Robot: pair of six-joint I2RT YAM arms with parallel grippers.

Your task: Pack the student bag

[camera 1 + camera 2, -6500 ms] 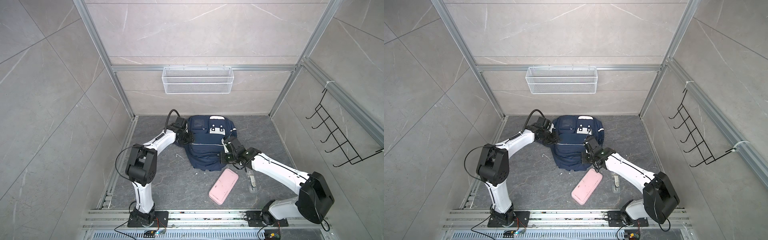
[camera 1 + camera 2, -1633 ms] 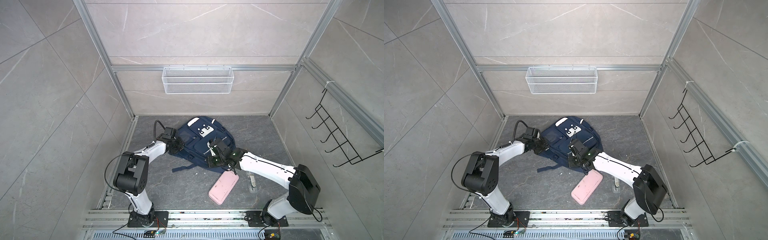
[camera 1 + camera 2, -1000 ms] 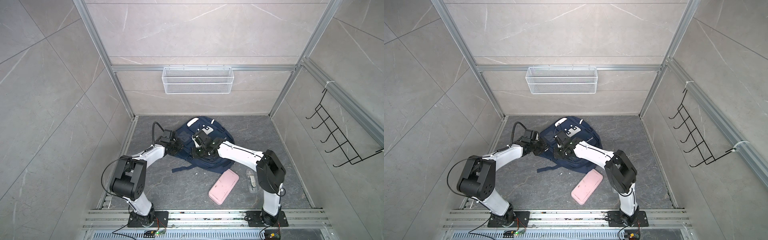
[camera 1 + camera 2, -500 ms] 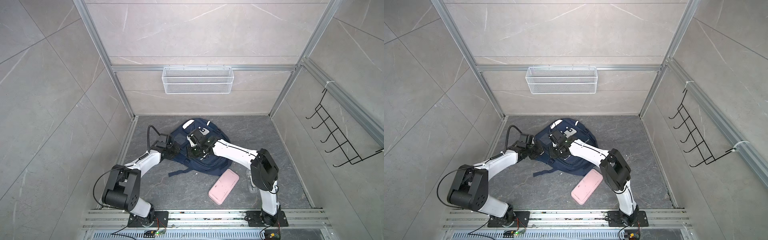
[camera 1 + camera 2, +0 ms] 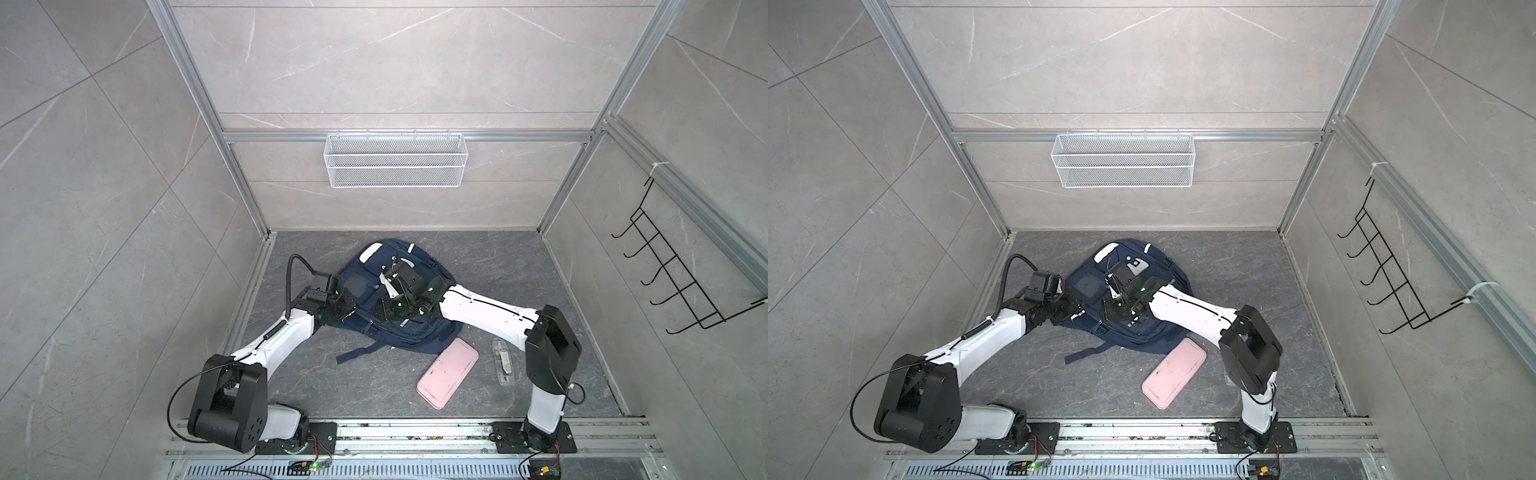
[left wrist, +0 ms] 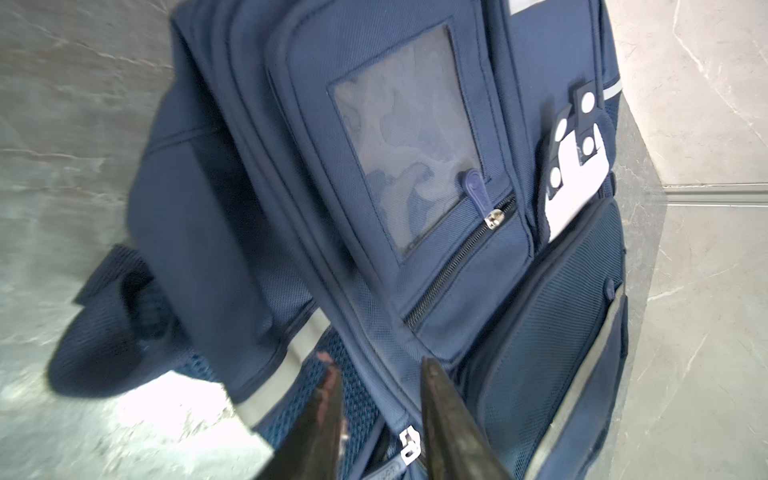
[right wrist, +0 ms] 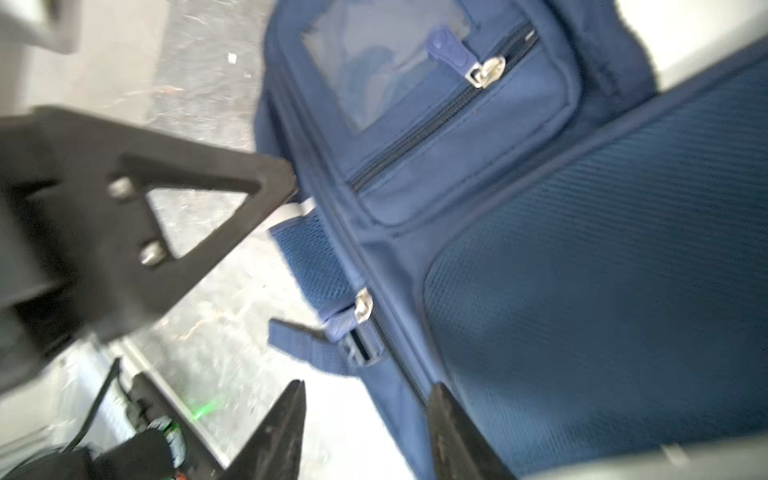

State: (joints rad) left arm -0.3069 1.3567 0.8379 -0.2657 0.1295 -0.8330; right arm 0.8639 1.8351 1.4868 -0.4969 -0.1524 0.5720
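Note:
The student bag (image 5: 432, 328) (image 5: 1158, 332) lies flat on the dark floor in both top views, turned slantwise, navy with white patches and a clear window pocket (image 6: 407, 137). My left gripper (image 5: 349, 309) (image 5: 1075, 311) is at the bag's left edge. In its wrist view the left gripper (image 6: 378, 365) is open over the mesh side pocket, with a zipper pull (image 6: 409, 446) between the jaws but not pinched. My right gripper (image 5: 387, 311) (image 5: 1115, 309) hangs over the bag's middle. In its wrist view the right gripper (image 7: 369, 386) is open astride the bag's (image 7: 582, 270) edge, holding nothing.
A pink oblong case (image 5: 448, 368) (image 5: 1174, 372) lies on the floor in front of the bag. A small clear item (image 5: 503, 361) lies to its right. A loose strap (image 5: 357, 353) trails from the bag. A wire basket (image 5: 395, 160) and a hook rack (image 5: 681, 282) hang on the walls.
Both grippers were shut on the bag while it slid left and turned. Now both have opened and let it go.

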